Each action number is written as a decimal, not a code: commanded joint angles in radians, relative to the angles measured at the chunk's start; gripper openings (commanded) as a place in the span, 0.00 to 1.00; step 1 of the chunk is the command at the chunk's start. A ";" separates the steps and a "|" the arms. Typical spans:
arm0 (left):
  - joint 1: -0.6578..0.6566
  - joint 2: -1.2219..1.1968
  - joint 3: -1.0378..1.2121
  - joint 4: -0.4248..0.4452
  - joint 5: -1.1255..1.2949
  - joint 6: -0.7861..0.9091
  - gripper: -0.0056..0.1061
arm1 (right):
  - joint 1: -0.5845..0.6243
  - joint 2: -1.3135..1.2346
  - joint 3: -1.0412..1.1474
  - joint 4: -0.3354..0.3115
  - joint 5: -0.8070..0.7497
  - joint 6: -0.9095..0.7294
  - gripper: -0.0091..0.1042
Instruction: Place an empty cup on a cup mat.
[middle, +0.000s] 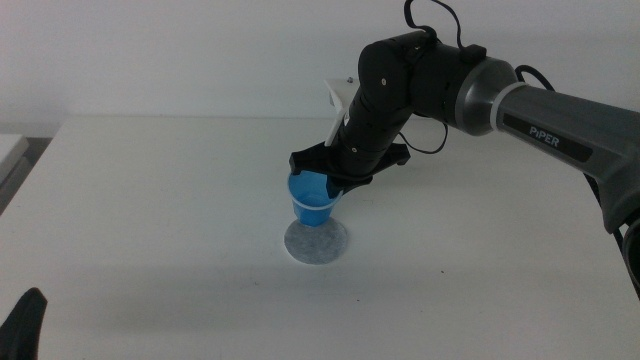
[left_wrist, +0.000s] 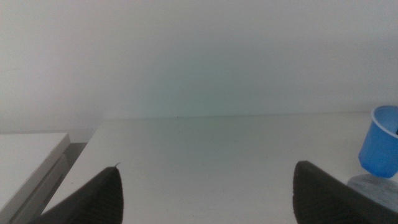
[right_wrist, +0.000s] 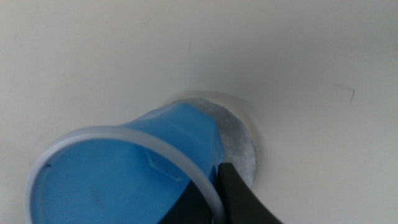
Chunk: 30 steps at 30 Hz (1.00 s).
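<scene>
The blue cup (middle: 312, 204) stands tilted over the grey cup mat (middle: 326, 246) in the middle of the table; its base is at the mat's far part, touching or just above, I cannot tell which. My right gripper (middle: 336, 181) reaches in from the right and is shut on the cup's rim. In the right wrist view the cup (right_wrist: 124, 180) looks empty, one jaw inside and one outside the rim at the gripper (right_wrist: 208, 200), with the mat (right_wrist: 237, 138) beneath. My left gripper (middle: 25, 320) waits open at the front left corner; its view shows the cup (left_wrist: 379, 143) and mat (left_wrist: 372, 185).
A white plate is mounted on the right gripper's wrist. A pale flat block (left_wrist: 28, 155) sits beyond the table's left edge. White tabletop (middle: 150, 200) surrounds the mat.
</scene>
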 joint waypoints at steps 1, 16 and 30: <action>-0.001 -0.004 0.000 0.002 -0.012 -0.003 0.89 | 0.003 0.003 -0.008 -0.011 -0.015 0.010 0.06; -0.001 -0.004 0.000 0.002 -0.012 -0.003 0.89 | 0.003 0.054 -0.008 -0.004 0.020 -0.006 0.12; -0.001 -0.004 0.000 0.002 -0.012 -0.003 0.89 | 0.003 0.050 -0.008 -0.001 0.042 -0.029 0.38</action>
